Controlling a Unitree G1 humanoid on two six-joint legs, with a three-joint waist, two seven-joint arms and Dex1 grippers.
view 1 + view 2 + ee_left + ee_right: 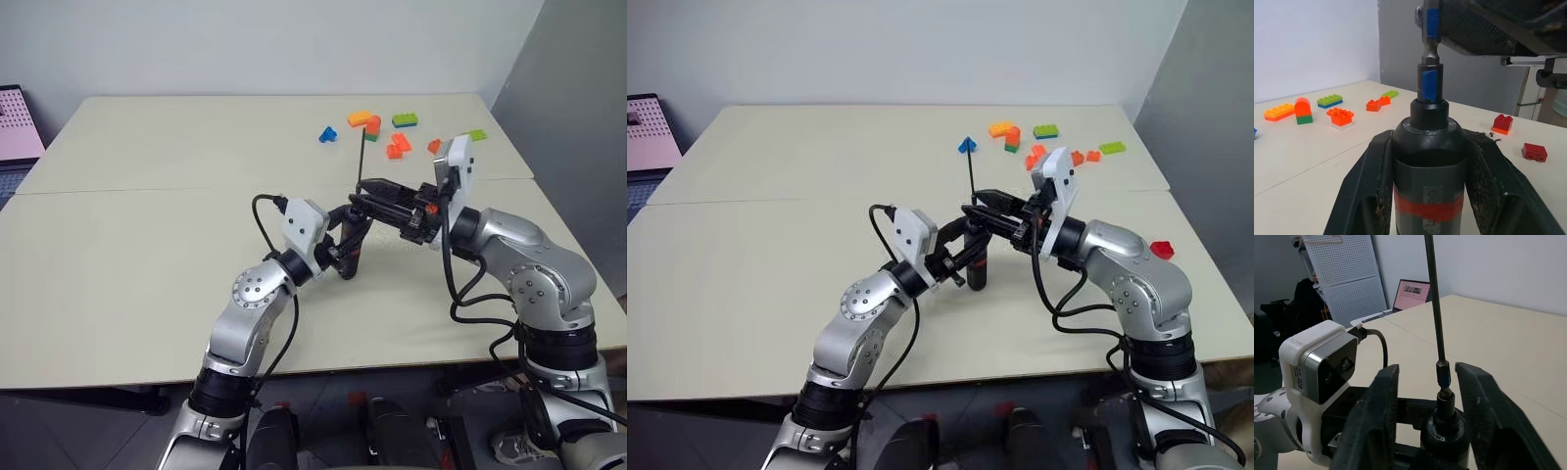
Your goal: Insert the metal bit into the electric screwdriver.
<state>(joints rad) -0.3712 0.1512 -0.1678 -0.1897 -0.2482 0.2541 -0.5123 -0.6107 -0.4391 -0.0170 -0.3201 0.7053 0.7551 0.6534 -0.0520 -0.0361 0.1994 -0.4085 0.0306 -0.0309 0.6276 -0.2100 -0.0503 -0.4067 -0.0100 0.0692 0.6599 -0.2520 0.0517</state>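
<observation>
Left end effector [1425,196] clamps electric screwdriver [1428,166], metal bit [1436,313] seated; right end effector [1427,396] parted.

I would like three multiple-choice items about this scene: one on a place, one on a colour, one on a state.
1. Where is the metal bit?
A. lying flat on the table
B. standing in the top of the electric screwdriver
C. among the toy bricks

2. What colour is the band around the screwdriver's body?
A. red
B. yellow
C. white

3. How does the right gripper stand?
A. shut on the bit
B. shut on a brick
C. open, fingers on either side of the bit

Answers: 1 B, the rod rises upright from the tool's socket. 2 A, the left wrist view shows a red band. 3 C, the right wrist view shows gaps between fingers and bit, while the left gripper clamps the tool.
</observation>
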